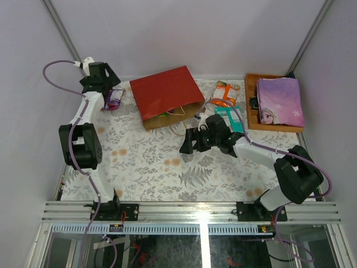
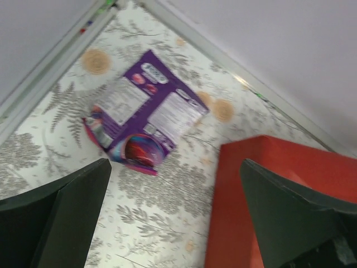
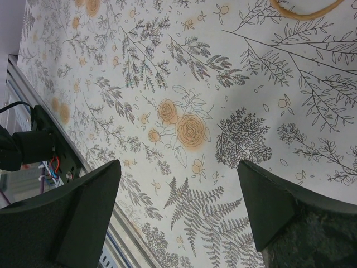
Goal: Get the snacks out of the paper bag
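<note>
The red paper bag [image 1: 166, 96] lies on its side at the back centre, its brown mouth and tan cord handles [image 1: 181, 110] facing the near side; something green shows inside the mouth. A purple packet [image 1: 115, 98] lies left of the bag. An orange packet [image 1: 225, 93] and a teal packet [image 1: 230, 117] lie to its right. My left gripper [image 1: 106, 88] is open and empty above the cloth, near the purple packet [image 2: 145, 114]. My right gripper [image 1: 187, 143] is open and empty over the cloth in front of the bag; a cord handle [image 3: 304, 11] shows at the top edge.
An orange wooden tray [image 1: 252, 106] at the back right holds a flat purple princess item [image 1: 279, 100]. White walls close in at the back and sides. The metal rail [image 1: 189, 211] runs along the table's near edge. The floral cloth [image 3: 184, 128] lies under the right gripper.
</note>
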Controlling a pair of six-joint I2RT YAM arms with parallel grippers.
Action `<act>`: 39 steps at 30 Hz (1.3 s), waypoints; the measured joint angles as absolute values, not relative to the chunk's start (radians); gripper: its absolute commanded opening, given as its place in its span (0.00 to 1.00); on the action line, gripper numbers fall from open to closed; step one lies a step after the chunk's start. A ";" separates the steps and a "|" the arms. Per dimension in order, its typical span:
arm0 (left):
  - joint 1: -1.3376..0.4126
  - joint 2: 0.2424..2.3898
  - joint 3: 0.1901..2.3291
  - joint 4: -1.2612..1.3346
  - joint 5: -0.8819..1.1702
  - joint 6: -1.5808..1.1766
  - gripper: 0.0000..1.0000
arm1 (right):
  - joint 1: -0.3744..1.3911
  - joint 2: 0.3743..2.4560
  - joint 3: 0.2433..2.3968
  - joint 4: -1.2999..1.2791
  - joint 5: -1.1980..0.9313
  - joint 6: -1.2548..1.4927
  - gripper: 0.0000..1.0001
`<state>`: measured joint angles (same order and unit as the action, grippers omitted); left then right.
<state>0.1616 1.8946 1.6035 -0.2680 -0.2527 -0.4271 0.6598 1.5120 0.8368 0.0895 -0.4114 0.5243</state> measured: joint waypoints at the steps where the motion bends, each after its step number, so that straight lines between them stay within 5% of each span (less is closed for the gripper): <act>1: 0.139 1.872 1.581 -0.247 -0.255 -0.424 1.00 | 0.660 1.512 0.837 0.089 -0.412 0.524 0.93; 13: 0.097 1.965 1.440 -0.117 -0.094 -0.457 1.00 | 0.660 1.533 0.844 0.091 -0.422 0.524 0.93; 39: 0.146 2.267 1.707 -0.094 -0.068 -0.522 1.00 | 0.660 1.533 0.844 0.091 -0.436 0.518 0.94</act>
<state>0.1459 2.2665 1.7073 -0.0940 -0.0681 -0.5217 0.6598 1.5326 0.8444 0.0910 -0.4362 0.5182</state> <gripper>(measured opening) 0.994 0.935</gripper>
